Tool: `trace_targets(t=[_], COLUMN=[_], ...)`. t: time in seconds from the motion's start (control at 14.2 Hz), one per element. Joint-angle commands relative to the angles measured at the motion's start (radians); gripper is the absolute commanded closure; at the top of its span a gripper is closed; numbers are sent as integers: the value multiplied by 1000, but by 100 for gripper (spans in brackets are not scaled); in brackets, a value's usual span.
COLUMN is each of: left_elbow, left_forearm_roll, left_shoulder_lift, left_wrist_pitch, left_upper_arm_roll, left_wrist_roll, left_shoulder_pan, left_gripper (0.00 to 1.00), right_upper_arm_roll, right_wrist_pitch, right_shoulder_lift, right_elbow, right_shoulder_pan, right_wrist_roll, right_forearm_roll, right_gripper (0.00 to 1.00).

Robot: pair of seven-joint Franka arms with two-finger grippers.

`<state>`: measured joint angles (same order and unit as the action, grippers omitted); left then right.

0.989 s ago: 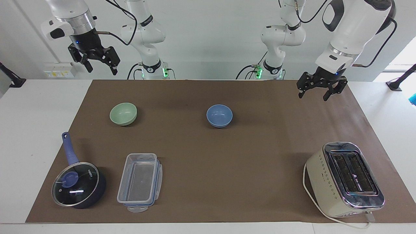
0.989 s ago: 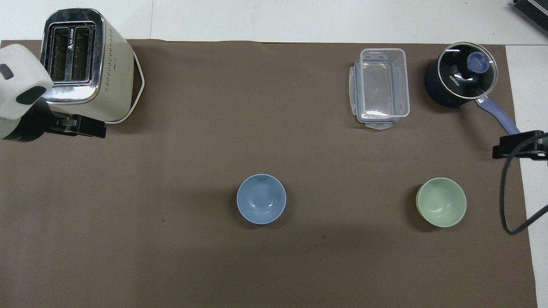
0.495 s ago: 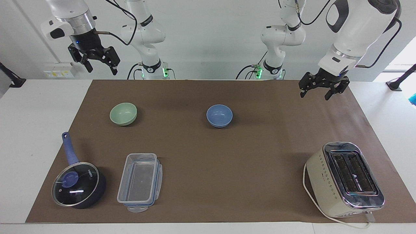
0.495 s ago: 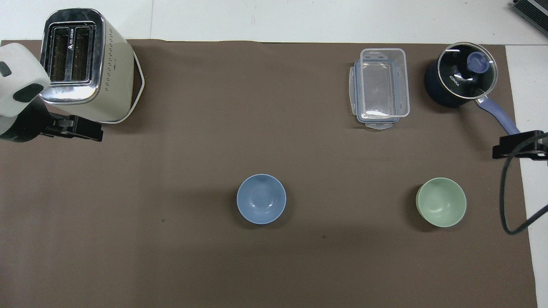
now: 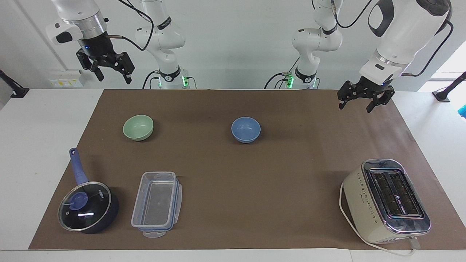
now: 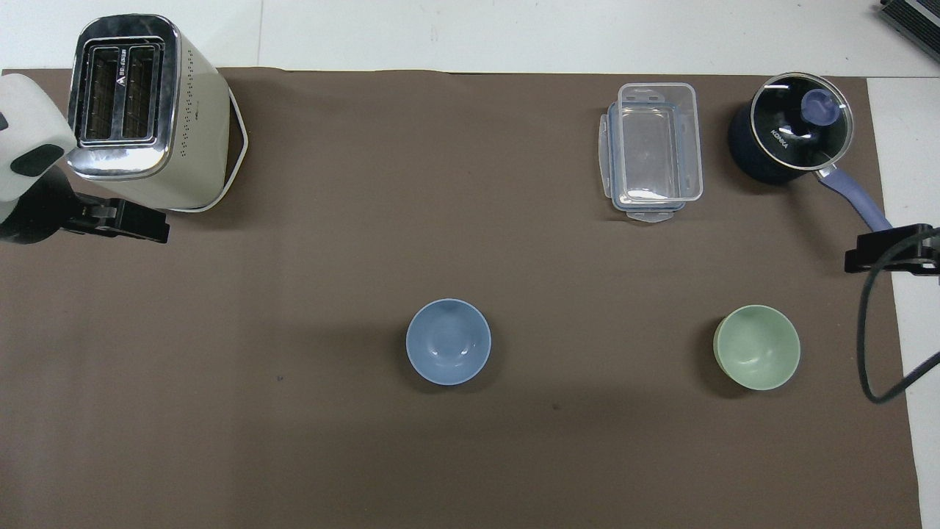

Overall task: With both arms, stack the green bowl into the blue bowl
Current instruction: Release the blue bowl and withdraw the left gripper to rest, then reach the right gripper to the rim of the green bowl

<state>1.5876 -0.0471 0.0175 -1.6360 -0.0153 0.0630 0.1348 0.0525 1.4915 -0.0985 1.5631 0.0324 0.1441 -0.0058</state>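
Facing view shows the green bowl (image 5: 138, 127) and the blue bowl (image 5: 245, 129) resting apart on the brown mat (image 5: 291, 163), untouched, so the stacking has not begun. Over the last second only the left gripper (image 5: 365, 100) has drifted slightly outward over its mat corner, jaws apart, while the right gripper (image 5: 110, 70) waits high, also open. Counted: two bowls, one saucepan (image 5: 88, 206), one clear container (image 5: 157, 203), one toaster (image 5: 386, 200).

Robotics lab, not a kitchen: two white jointed robot arms (image 5: 164, 40) with loose cabling bolted at a white bench (image 5: 43, 120), bare white wall, brown paper sheet (image 5: 233, 174) as work surface, kitchen props like the cream two-slot toaster (image 5: 386, 202) staged on it.
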Motion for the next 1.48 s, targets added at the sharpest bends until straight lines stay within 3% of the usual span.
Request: trace_targets(t=[0.0,0.85,1.41], left_elbow=[-9,14,11], left_forearm_roll=[21,21,19], left_shoulder_lift=[-7,-36,-34], left_wrist_pitch=[19,76,67], left_upper_arm_roll=[11,8,8], left_wrist_roll=[40,38,37], left_shoulder_pan=[-32,-37,-37], left_gripper=[0,0,0], right_upper_arm_roll=[-2,23,27], right_wrist_pitch=[-11,-43,310], right_shoulder_lift=[-12,-30,-40], right_elbow=[3,34,441], right_shoulder_pan=[-9,-17,-106], right_wrist_roll=[-15,-27,-309], right_forearm_roll=[4,-16,-14], right_gripper=[0,0,0])
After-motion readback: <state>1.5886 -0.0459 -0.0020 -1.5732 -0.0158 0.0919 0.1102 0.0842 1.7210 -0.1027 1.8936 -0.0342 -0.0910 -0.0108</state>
